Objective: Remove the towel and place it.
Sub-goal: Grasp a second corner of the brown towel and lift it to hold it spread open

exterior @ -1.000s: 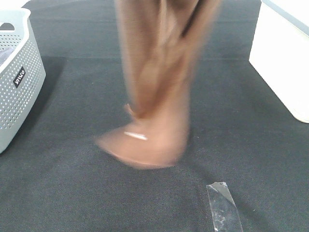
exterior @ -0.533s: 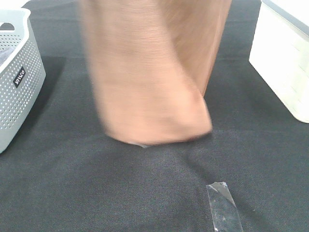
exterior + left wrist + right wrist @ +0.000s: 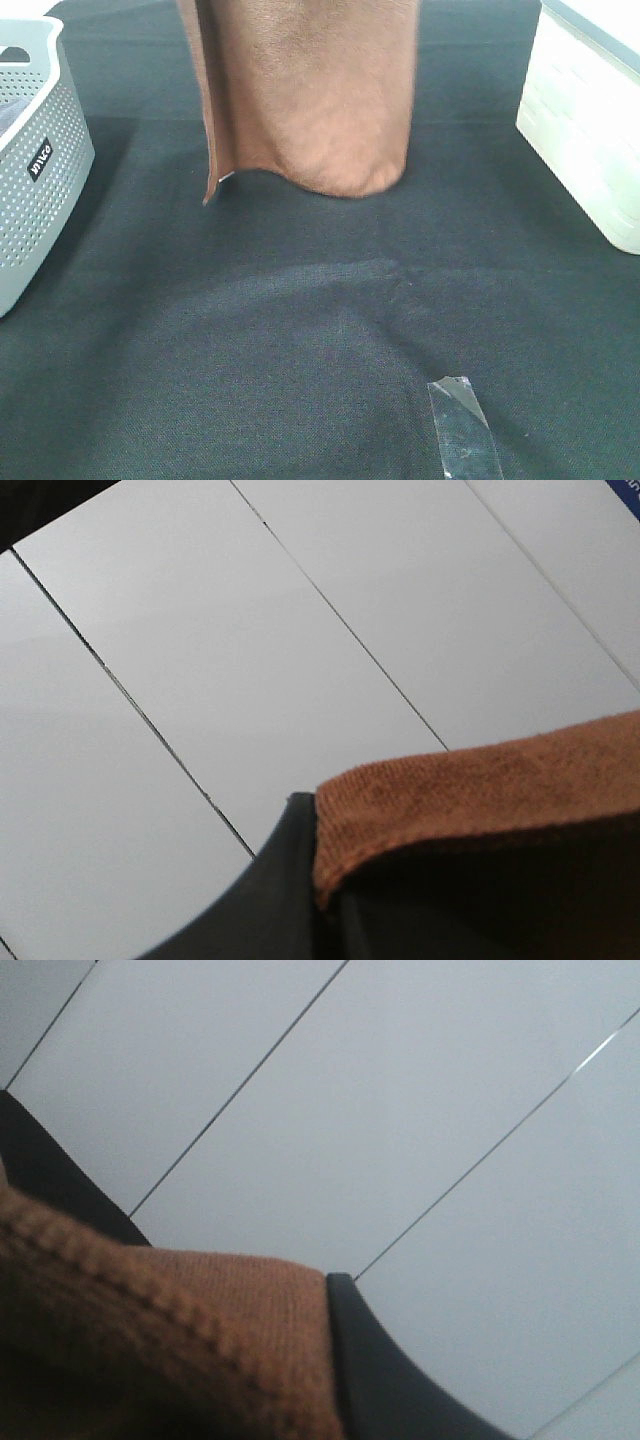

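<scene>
The reddish-brown towel [image 3: 310, 90] hangs curled from above the top edge of the exterior view. Its lower edge is off the black table cover [image 3: 300, 340], and a small white tag [image 3: 225, 179] shows at its lower left corner. Neither gripper shows in the exterior view. In the left wrist view the left gripper [image 3: 330, 880] pinches a stitched towel edge [image 3: 480, 790] against a dark finger [image 3: 265, 910]. In the right wrist view the right gripper [image 3: 320, 1360] pinches another towel edge [image 3: 150, 1340] against a dark finger [image 3: 390, 1390]. Both wrist cameras face white panels.
A grey perforated basket [image 3: 40, 170] stands at the left edge of the table. A white container [image 3: 590, 130] stands at the right edge. A strip of clear tape [image 3: 462, 425] lies on the black cover near the front.
The towel was bunched with its bottom hanging in the air. It has been lifted and pulled out, and its lower edge now hangs farther back.
</scene>
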Robot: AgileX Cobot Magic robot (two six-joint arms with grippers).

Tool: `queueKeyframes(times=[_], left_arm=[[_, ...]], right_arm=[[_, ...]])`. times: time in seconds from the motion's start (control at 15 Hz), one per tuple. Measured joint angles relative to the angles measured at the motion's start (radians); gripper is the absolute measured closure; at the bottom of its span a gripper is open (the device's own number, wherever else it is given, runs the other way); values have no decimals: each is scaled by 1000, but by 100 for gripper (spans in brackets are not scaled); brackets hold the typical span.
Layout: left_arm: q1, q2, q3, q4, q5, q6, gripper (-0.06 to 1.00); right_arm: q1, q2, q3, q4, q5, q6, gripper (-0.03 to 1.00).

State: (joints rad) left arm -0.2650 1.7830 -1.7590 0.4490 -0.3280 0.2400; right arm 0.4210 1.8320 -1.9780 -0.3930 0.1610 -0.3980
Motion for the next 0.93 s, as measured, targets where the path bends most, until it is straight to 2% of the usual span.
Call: queueKeyframes(times=[0.13, 0.27, 0.53, 0.67, 0.93], left_arm=[[20, 107, -105, -1, -8, 0, 94], [37, 240, -282, -2, -8, -4, 94], [44, 532, -722, -2, 0, -17, 94], [48, 634, -907, -1, 43, -58, 94], [48, 677, -966, -1, 80, -90, 94]], right_arm=[[-5, 66, -17, -1, -79, 15, 97], [-37, 151, -101, 4, -105, 57, 97], [-95, 251, -244, 46, -142, 102, 97], [-102, 260, -264, 51, -173, 105, 97], [-105, 261, -266, 52, -161, 105, 97]])
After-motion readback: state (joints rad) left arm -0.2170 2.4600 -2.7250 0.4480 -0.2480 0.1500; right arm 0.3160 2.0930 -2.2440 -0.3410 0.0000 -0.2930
